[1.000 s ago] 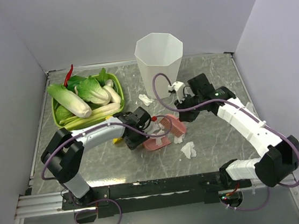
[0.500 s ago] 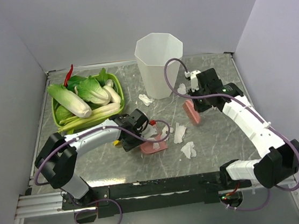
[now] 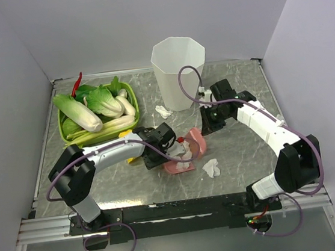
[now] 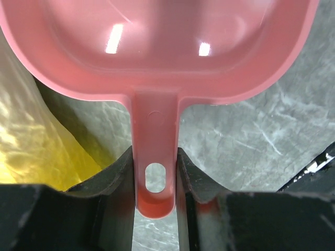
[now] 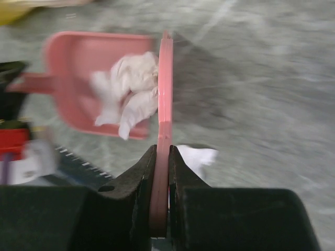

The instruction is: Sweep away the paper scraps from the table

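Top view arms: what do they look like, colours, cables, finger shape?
The left arm and right arm match: white plastic shells between black joints, a purple cable looping along each. The left pincer and right pincer have two matte black, wedge-shaped fingers.

Robot lab test cell by the look of it. Boxed in on three sides by plain blank walls [image 3: 143, 19]. Marble-patterned table [image 3: 125, 182] with metal rim, two robot arms [image 3: 115, 148] bolted to a black base rail [image 3: 177, 209] on aluminium framing at near edge, purple cables [image 3: 180, 84] running loose. Staged props only: green tray [image 3: 63, 132] of cabbages [image 3: 78, 114], white ribbed bin [image 3: 177, 64], pink dustpan [image 3: 175, 167], pink brush [image 3: 196, 141], paper scraps [image 3: 210, 168].
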Available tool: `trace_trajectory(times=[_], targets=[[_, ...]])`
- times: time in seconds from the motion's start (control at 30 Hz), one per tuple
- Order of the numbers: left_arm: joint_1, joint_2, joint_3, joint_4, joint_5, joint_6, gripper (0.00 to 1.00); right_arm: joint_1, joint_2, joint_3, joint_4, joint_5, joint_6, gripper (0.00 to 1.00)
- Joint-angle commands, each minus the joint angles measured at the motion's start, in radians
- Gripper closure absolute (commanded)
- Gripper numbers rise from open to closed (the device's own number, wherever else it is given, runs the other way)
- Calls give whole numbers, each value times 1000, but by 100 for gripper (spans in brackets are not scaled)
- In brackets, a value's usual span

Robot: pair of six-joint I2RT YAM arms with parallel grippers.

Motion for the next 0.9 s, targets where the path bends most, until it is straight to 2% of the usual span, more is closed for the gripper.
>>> trace_trajectory(times=[0.0, 0.1, 0.33, 0.5, 0.7, 0.87], targets=[[-6, 23, 64, 9, -6, -15, 99, 18, -10, 41, 62, -243, 89, 100], [-6, 17, 68, 32, 3, -32, 99, 18, -53, 37, 55, -237, 55, 100], [-6, -90, -49, 131, -6, -35, 99, 13, -180, 21, -29, -140, -42, 100], [-3, -152, -109, 194, -12, -33, 99, 13, -230, 65, -80, -163, -182, 100], [2, -196, -143, 196, 9, 17, 99, 13, -207, 161, -76, -162, -292, 100], [9, -222, -162, 104, 23, 51, 99, 15, -80, 281, 39, -151, -407, 100]])
